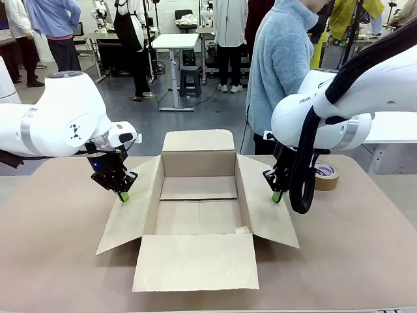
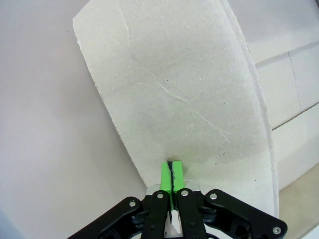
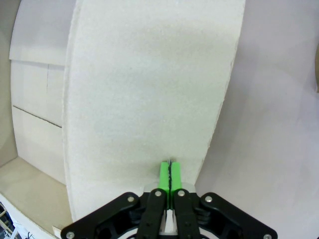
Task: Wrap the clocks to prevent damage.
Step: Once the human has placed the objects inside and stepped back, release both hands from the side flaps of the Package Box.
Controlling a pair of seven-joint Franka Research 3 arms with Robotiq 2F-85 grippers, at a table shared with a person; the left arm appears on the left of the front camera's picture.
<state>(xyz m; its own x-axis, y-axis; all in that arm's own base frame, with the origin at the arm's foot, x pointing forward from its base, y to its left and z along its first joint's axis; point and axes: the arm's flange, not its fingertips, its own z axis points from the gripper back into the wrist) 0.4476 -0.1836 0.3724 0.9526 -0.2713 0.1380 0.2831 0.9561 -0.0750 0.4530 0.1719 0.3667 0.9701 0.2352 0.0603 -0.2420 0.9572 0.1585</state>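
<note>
We see the left gripper (image 1: 124, 195) down at the outer edge of the left flap (image 1: 130, 218) of the open cardboard box (image 1: 199, 163). In its wrist view the left gripper (image 2: 171, 170) has its green pads pressed together with nothing between them, over that flap (image 2: 184, 89); whether the tips touch the card we cannot tell. Across the box, the right gripper (image 1: 277, 195) sits at the right flap (image 1: 268, 212), half hidden by a black cable loop (image 1: 301, 189). Its own camera shows the right gripper (image 3: 170, 170) with pads likewise together over that flap (image 3: 149, 89). The loop also covers part of the tape roll (image 1: 327, 175). We see no clocks, and where they lie we cannot tell. A person (image 1: 280, 65) stands at the far side, cut off at the top edge.
</note>
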